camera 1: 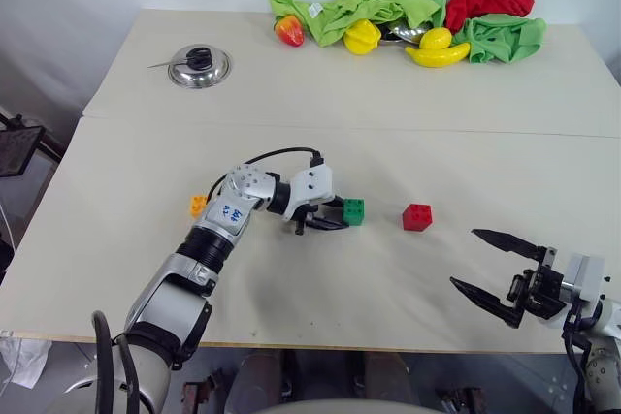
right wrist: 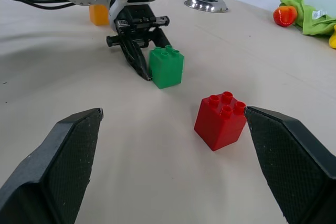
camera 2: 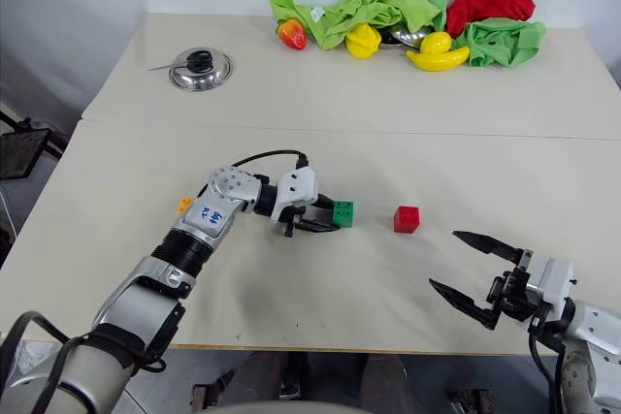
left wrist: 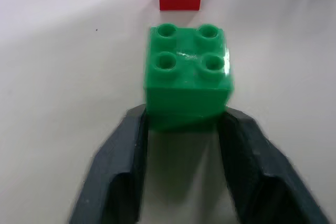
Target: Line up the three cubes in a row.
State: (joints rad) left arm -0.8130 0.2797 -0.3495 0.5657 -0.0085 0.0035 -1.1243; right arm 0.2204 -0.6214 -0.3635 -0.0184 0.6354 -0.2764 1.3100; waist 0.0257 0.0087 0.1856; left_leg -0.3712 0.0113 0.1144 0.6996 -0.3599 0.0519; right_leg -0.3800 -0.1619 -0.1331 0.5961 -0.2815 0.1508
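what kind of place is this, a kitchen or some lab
Most likely a robot test bench, not a kitchen: a plain white table with toy blocks like the green cube, toy fruit such as a banana, and one pot lid.

Left arm [camera 1: 209, 249]: silver-grey metal segments, black ribbed joint ring, rounded elbow housing with small screw holes, white sticker bearing blue marks, possibly letters. Thin black cable [camera 1: 277, 154] loops over wrist into white block housing. Left gripper [camera 1: 328, 218]: two black tapered fingers. Right gripper [camera 1: 495, 269]: long black pointed fingers, textured inner pads [right wrist: 60, 166], white box-shaped wrist unit [camera 1: 585, 278], black cable below.
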